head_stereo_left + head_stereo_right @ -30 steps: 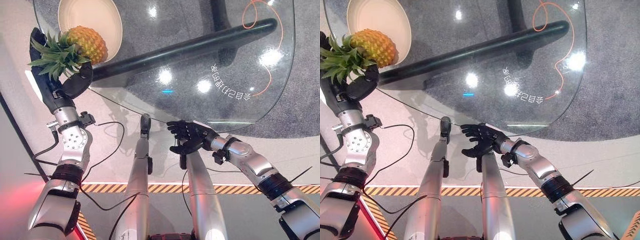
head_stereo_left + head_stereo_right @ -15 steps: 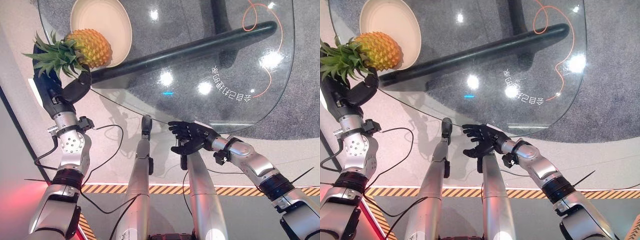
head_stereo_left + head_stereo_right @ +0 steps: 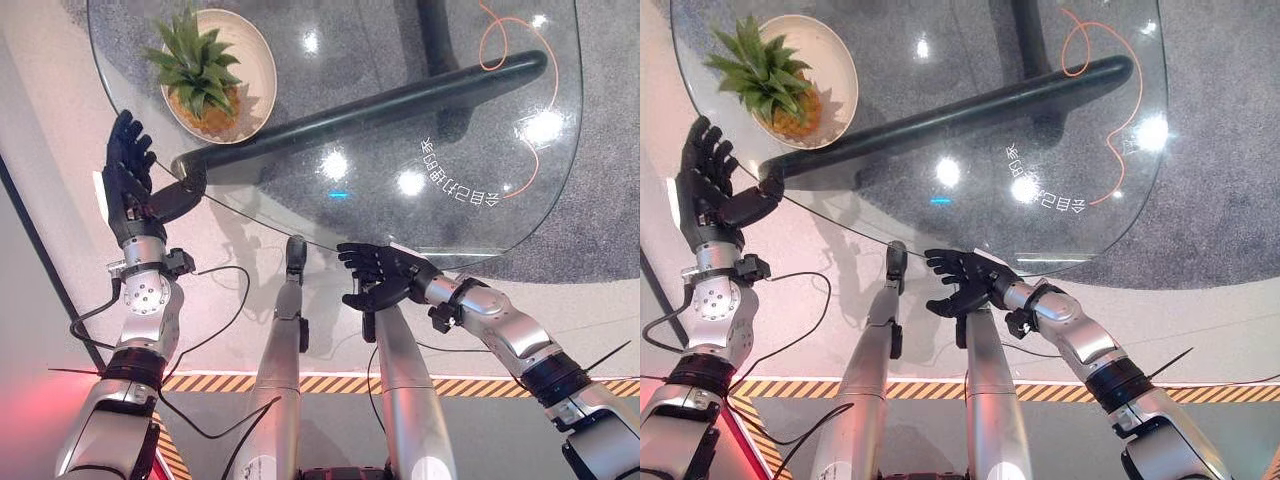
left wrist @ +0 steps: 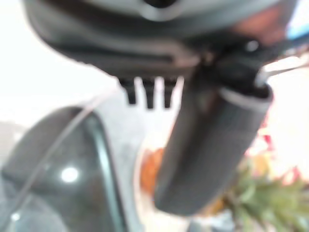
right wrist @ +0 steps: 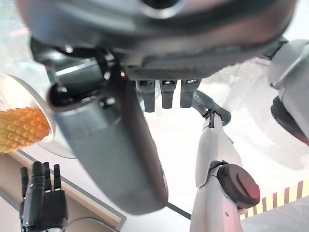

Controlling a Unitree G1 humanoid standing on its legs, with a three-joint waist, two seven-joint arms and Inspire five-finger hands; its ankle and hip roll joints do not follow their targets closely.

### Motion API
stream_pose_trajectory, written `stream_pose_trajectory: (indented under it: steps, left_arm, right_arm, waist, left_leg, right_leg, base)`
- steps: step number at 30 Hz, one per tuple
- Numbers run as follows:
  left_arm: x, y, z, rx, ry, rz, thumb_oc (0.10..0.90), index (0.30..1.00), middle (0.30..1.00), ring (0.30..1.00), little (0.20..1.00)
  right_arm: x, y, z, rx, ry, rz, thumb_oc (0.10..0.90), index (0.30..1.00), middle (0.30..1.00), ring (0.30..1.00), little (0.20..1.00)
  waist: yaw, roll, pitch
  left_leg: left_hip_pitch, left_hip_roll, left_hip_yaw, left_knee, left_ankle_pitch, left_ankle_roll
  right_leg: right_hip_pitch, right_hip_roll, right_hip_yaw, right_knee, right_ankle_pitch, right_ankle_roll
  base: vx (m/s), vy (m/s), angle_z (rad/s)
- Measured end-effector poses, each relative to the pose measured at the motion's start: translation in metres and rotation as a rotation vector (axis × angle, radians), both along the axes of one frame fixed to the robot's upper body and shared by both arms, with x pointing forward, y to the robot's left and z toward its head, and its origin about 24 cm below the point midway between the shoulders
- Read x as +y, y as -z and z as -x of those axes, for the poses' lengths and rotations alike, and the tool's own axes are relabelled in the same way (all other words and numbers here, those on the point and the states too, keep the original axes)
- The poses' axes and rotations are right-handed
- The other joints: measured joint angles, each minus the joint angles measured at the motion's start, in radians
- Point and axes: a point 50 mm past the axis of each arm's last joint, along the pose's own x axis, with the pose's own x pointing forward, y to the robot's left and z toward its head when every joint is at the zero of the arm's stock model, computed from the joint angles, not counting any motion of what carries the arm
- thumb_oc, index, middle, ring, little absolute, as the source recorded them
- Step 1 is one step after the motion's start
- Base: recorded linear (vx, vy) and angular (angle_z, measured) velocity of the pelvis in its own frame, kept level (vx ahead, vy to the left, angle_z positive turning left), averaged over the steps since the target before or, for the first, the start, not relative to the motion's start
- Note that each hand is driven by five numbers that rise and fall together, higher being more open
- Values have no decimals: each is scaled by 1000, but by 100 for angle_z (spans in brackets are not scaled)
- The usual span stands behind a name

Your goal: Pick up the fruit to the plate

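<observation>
Pineapple (image 3: 205,85) sits upright in the cream plate (image 3: 258,70) on the glass table (image 3: 450,110), so the placing looks done. Left hand (image 3: 135,185), fingers (image 3: 128,150) released and spread, hangs just beside the rim; right hand (image 3: 385,278) idles, relaxed, at the table's near edge.

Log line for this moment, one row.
pineapple: on plate | left hand: open, beside glass table edge | right hand: open, near table edge | placement: looks done

Golden-orange pineapple (image 3: 205,100) with green leafy crown, cream plate (image 3: 255,70), clear glass table (image 3: 480,120), grey carpet (image 3: 610,130)
</observation>
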Motion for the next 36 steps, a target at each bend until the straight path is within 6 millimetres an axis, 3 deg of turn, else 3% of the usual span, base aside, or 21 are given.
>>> stream_pose_trajectory:
  steps: [13, 23, 31, 36]
  left_arm:
    - [-9, 19, 10, 61, 70, 22, 800, 900, 900, 900, 900]
    - [-16, 89, 33, 322, 131, 265, 800, 900, 900, 900, 900]
    - [-23, 154, 69, 586, 176, 404, 800, 900, 900, 900, 900]
    - [-34, 190, 97, 742, 190, 476, 800, 900, 900, 900, 900]
  right_arm:
    - [-6, 15, 10, 43, 21, -4, 800, 900, 900, 900, 900]
    - [-13, 38, 22, 117, 56, -17, 800, 900, 900, 900, 900]
    - [-24, 59, 38, 193, 70, -42, 800, 900, 900, 900, 900]
    - [-43, 80, 54, 279, 147, -55, 800, 900, 900, 900, 900]
  waist:
    - [0, 25, 0]
    - [1, 45, 1]
    - [13, 58, 0]
    - [24, 88, -6]
  left_leg:
    - [106, 0, 6, -32, -2, 4]
    - [259, 4, 1, -69, -6, 11]
    - [421, 9, -11, -130, -10, 17]
    - [555, 20, -36, -186, -8, 21]
  right_leg:
    - [104, 1, 13, -33, -1, 4]
    - [269, 5, 2, -87, -4, 9]
    - [434, -4, -14, -136, -11, 11]
    - [584, -2, -44, -203, -14, 8]
  base:
    - [-25, -38, -2]
    - [-48, -85, 1]
    - [-36, -88, 5]
    - [3, -91, 15]
